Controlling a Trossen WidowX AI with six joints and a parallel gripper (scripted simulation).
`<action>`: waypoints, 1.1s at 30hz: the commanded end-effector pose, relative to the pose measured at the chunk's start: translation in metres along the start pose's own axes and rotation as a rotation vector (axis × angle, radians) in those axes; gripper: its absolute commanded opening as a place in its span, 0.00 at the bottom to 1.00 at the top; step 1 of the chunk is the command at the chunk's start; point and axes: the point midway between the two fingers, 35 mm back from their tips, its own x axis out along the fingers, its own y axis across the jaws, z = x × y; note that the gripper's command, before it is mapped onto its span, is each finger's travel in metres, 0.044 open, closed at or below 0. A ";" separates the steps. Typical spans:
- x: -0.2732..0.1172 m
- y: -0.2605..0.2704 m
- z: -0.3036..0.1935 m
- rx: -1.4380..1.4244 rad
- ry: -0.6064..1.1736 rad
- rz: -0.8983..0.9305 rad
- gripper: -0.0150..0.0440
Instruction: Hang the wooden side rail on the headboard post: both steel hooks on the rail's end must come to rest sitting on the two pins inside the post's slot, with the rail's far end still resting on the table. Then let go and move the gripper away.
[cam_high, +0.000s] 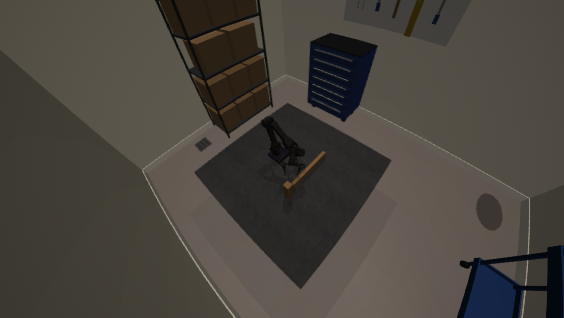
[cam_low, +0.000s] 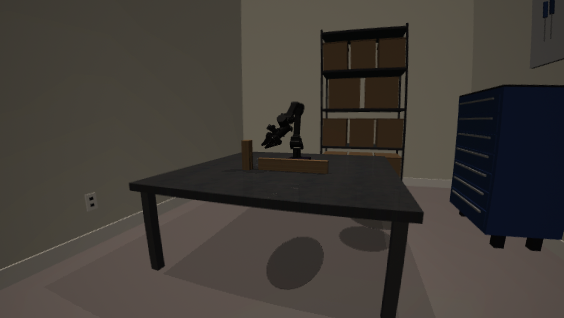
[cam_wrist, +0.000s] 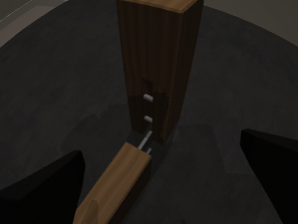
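The wooden post stands upright on the table. Its dark slot shows two pale pins, an upper pin and a lower pin. The wooden rail lies along the table, its near end short of the post with a small gap. From that end an upper steel hook reaches toward the slot; the lower one is mostly hidden. Whether a hook touches a pin cannot be told. My gripper is open and empty, above the rail end and beside the post.
The dark table bears the post, the rail and the arm's base. A shelf rack with boxes and a blue drawer cabinet stand beyond the table.
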 end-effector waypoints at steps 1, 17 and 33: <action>-0.001 0.000 0.001 0.004 -0.004 -0.007 1.00; 0.003 0.015 0.005 -0.451 0.132 0.049 1.00; 0.002 0.042 0.009 -1.483 0.374 0.434 1.00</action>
